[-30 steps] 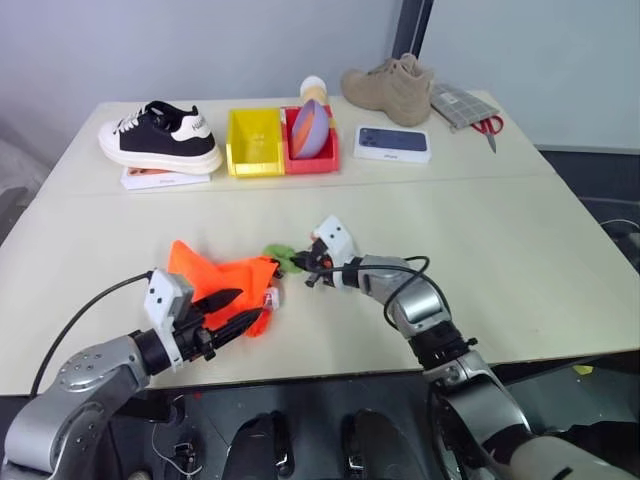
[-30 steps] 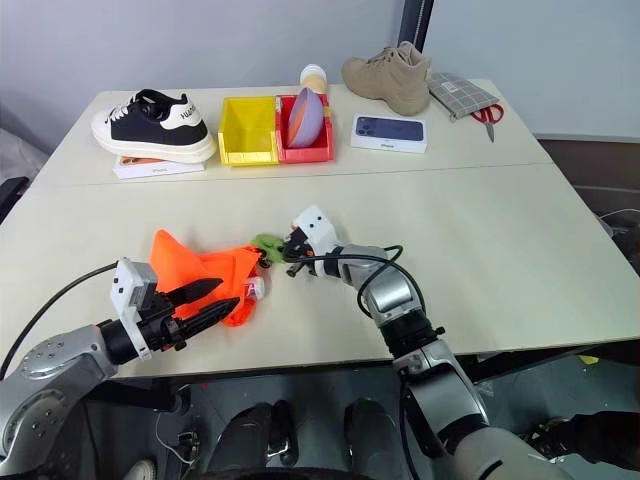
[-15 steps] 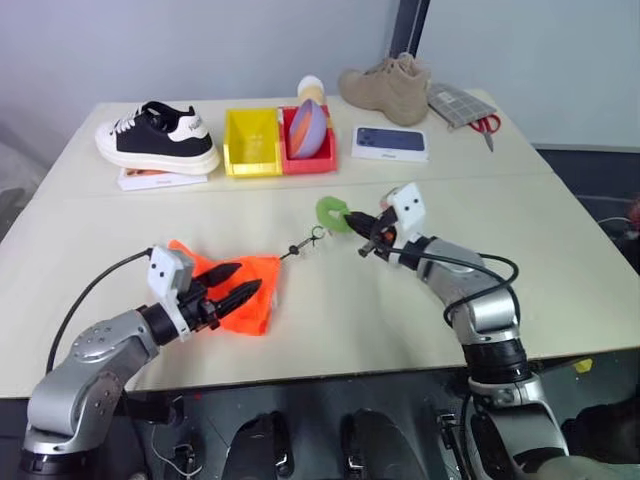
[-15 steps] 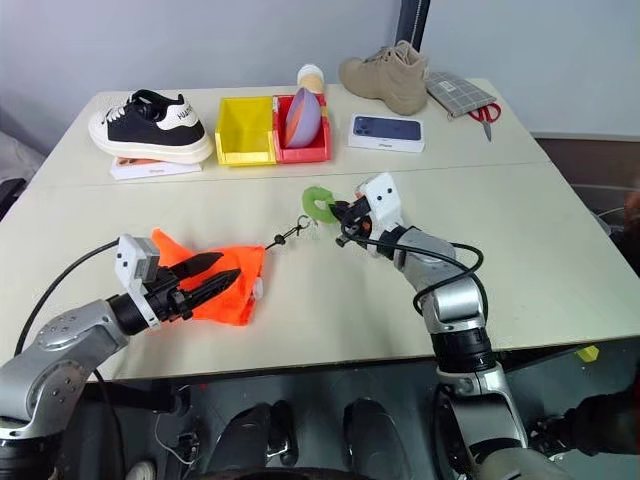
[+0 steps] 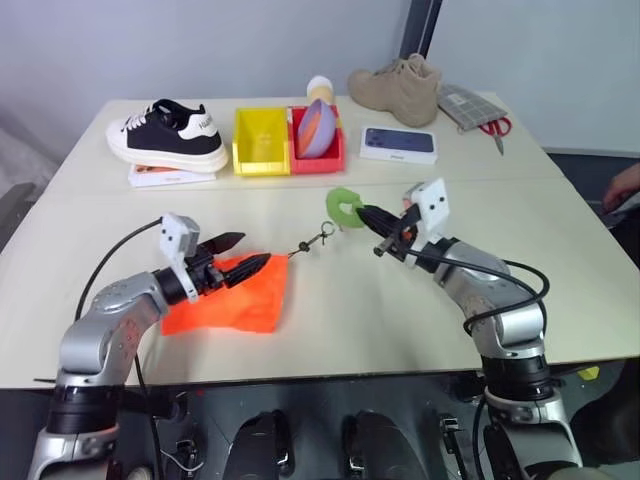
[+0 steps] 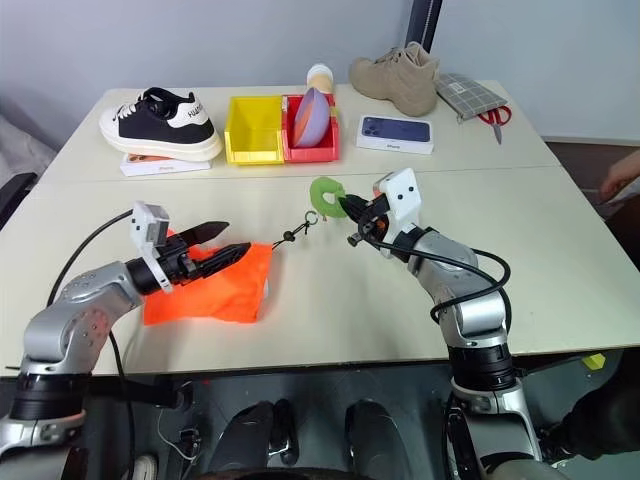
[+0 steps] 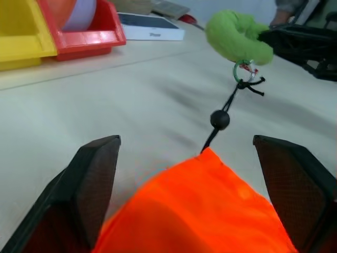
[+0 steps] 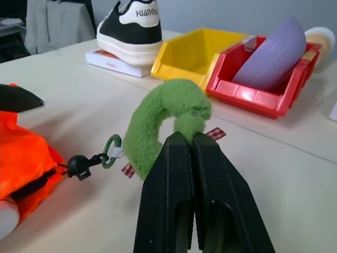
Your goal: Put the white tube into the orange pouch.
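Your sneaker [image 6: 160, 122] at the far left of the table [image 6: 560, 270] reads "HUANQIU" on its heel tab in the right wrist view; it stands on a flat white box [image 6: 160, 164] whose print is too small to read. The phone box [image 6: 394, 133] at the far edge has small lettering on its side, also unreadable.

Your right gripper [image 8: 190, 145] is pinched together on the green ring [image 6: 325, 190], lifted off the table. From the ring a dark cord [image 6: 295, 232] with a small bead runs down to the pouch [image 6: 210, 288]. The pouch lies flat near the front left of the table, its corner rising toward the cord. Your left gripper [image 6: 222, 240] hovers over the pouch with its fingers [image 7: 95, 174] spread wide, one each side of that corner, touching nothing.

The tube [image 8: 6, 221] shows as a white end poking out beneath the pouch's near edge in the right wrist view; whether it is inside the fabric or under it you cannot tell.

For room, you have bare table across the middle and the whole right half, from the right arm out to the right edge. The pouch sits near the front edge. The far strip is crowded: sneaker, yellow bin [image 6: 254, 130], red bin [image 6: 300, 148] holding a purple bowl [image 6: 312, 112], phone box, tan boot [image 6: 402, 78], a grey case [image 6: 470, 95] and scissors [image 6: 496, 120] close to the far right corner. A person's hand [image 6: 622, 180] shows at the right edge.
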You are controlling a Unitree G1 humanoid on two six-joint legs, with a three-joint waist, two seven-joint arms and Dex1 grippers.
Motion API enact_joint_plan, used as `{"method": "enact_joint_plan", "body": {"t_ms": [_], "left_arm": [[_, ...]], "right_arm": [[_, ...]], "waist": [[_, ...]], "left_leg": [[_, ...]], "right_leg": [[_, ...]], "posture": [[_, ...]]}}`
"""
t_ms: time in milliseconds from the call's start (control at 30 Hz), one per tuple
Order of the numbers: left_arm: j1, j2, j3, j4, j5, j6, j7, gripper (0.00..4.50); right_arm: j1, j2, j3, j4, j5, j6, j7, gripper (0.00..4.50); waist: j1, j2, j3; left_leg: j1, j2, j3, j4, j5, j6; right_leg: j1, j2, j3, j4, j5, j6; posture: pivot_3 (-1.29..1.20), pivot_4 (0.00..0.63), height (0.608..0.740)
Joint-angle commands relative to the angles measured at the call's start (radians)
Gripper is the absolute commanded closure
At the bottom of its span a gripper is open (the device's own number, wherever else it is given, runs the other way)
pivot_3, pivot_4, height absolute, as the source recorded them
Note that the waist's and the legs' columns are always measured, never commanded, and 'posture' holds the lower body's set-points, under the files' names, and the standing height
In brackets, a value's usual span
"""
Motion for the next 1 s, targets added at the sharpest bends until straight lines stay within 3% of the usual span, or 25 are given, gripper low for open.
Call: {"method": "enact_joint_plan", "body": {"t_ms": [33, 233, 500, 600, 1000], "left_arm": [[-0.049, -0.011, -0.031, 0.031, 0.024, -0.031, -0.038, 0.05], [-0.071, -0.045, -0.086, 0.02, 0.123, -0.133, -0.02, 0.05], [-0.022, -0.122, -0.232, -0.062, 0.538, -0.442, 0.256, 0.05], [0.011, -0.141, -0.268, -0.102, 0.658, -0.464, 0.352, 0.05], [0.088, -0.187, -0.349, -0.146, 0.9, -0.523, 0.526, 0.05]], "right_arm": [[-0.034, -0.001, -0.014, -0.048, 0.015, -0.018, -0.014, 4.5], [-0.05, 0.006, -0.012, -0.045, 0.02, -0.024, -0.031, 4.5], [-0.05, 0.011, 0.0, -0.037, 0.03, -0.031, -0.027, 4.5], [-0.053, 0.02, -0.001, -0.029, 0.044, -0.042, -0.017, 4.5], [-0.015, 0.051, -0.052, -0.077, 0.15, 0.006, -0.053, 4.5]], "waist": [[0.0, 0.0, 0.0], [-0.001, 0.0, 0.0], [0.001, 0.0, 0.0], [0.001, 0.0, 0.0], [0.006, 0.0, 0.0]], "left_leg": [[0.0, 0.0, 0.0, 0.0, 0.0, 0.0], [0.0, 0.0, 0.0, 0.0, 0.001, 0.0], [0.0, 0.0, 0.0, 0.001, 0.001, 0.0], [0.0, 0.0, 0.0, 0.0, 0.001, 0.0], [0.0, 0.0, 0.0, 0.001, -0.002, 0.004]], "right_leg": [[0.0, 0.0, 0.0, 0.0, 0.0, 0.0], [0.0, 0.0, 0.0, 0.0, 0.0, 0.001], [0.0, 0.0, 0.0, 0.0, 0.001, 0.001], [0.0, 0.0, 0.0, 0.0, 0.001, 0.001], [0.0, 0.0, 0.0, 0.001, 0.001, 0.001]], "posture": [[0.0, 0.15, 0.74], [0.0, 0.15, 0.74], [0.0, 0.15, 0.74], [0.0, 0.15, 0.74], [0.0, 0.15, 0.74]]}}
